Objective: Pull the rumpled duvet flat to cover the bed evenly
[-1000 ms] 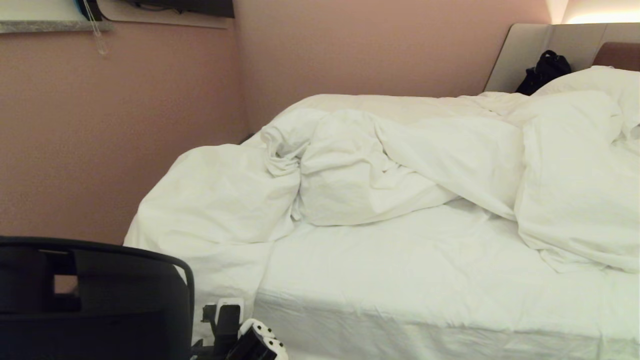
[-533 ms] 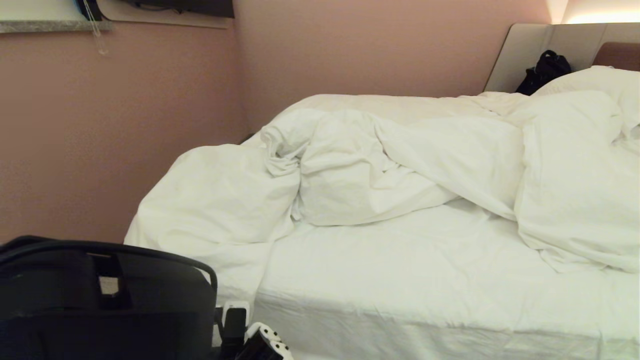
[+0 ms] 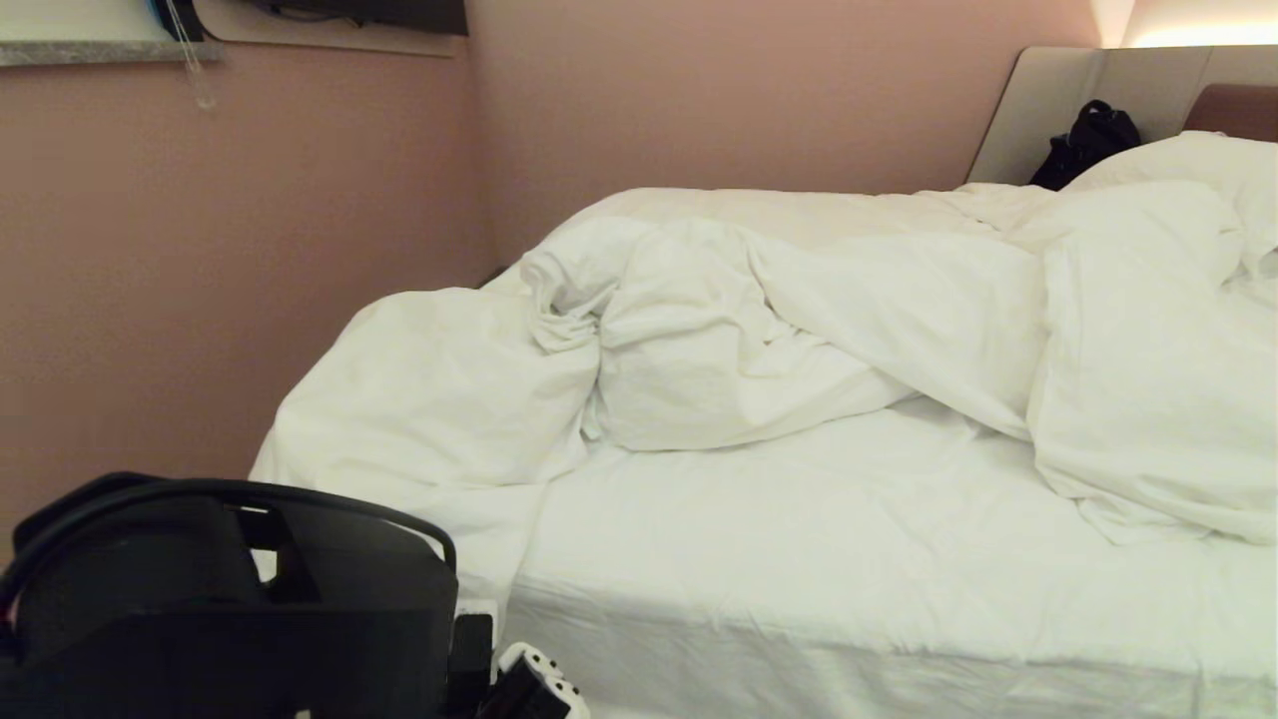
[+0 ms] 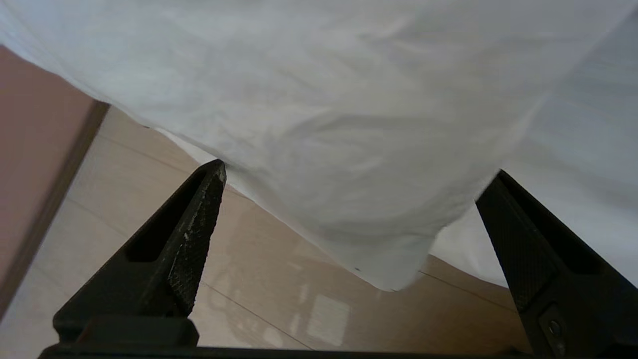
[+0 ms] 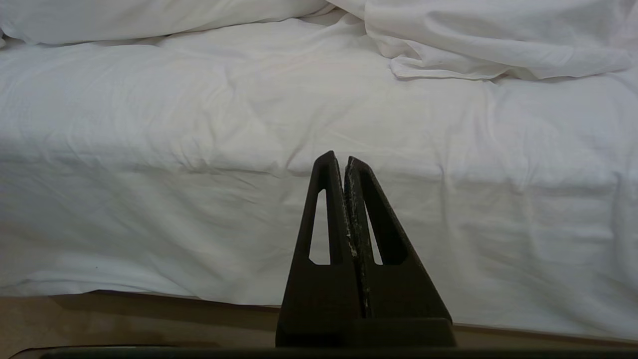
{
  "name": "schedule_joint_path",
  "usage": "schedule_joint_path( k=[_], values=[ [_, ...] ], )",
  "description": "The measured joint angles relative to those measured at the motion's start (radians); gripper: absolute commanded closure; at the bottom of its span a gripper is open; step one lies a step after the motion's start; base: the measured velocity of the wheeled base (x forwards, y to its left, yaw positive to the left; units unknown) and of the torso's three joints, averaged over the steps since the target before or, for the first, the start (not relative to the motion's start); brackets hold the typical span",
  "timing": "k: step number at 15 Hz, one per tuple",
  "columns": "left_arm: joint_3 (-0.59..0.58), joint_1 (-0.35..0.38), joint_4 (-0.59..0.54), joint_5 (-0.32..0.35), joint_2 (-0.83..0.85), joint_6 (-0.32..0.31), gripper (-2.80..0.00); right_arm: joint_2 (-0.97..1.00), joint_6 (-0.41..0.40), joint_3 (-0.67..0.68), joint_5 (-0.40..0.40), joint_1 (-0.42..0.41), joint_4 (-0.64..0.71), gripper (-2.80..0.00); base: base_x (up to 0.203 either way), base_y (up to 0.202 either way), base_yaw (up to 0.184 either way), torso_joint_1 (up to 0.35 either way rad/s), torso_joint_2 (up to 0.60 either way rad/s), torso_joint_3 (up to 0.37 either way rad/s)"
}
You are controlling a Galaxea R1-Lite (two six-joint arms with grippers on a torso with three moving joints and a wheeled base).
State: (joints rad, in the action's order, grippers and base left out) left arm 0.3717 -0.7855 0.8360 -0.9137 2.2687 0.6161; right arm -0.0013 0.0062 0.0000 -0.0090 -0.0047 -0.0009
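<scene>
Your left gripper [image 4: 349, 174] stands spread to its widest and empty, the duvet's [image 4: 324, 124] hanging corner just ahead of its fingertips [image 4: 199, 219] over the wooden floor [image 4: 279, 299], not yet between the pads. This looks like the reach before the first pull: the rest of the duvet lies heaped across the far half of the bed [image 3: 799, 529], bare sheet nearest you. Next, ease forward until cloth sits between the pads, then clamp. Your right gripper [image 5: 345, 164], pressed fully together and empty, faces the mattress side.
</scene>
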Motion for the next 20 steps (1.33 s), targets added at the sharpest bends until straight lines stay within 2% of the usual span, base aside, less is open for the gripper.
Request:
schedule_joint_path(
  k=[3,17,18,20],
  values=[
    [0.004,0.006,0.000,-0.037,0.013,0.001,-2.80,0.000,0.000,0.000,0.000,0.000,0.000,0.00,0.000,0.000,0.000,0.000,0.00,0.000],
    [0.001,0.040,0.041,-0.041,0.028,0.000,-2.80,0.000,0.000,0.000,0.000,0.000,0.000,0.00,0.000,0.000,0.000,0.000,0.00,0.000],
    [0.000,0.040,0.043,-0.042,0.027,0.000,0.00,0.000,0.000,0.000,0.000,0.000,0.000,0.00,0.000,0.000,0.000,0.000,0.00,0.000],
    [-0.001,0.040,0.043,-0.041,0.027,0.000,0.00,0.000,0.000,0.000,0.000,0.000,0.000,0.00,0.000,0.000,0.000,0.000,0.00,0.000]
  ],
)
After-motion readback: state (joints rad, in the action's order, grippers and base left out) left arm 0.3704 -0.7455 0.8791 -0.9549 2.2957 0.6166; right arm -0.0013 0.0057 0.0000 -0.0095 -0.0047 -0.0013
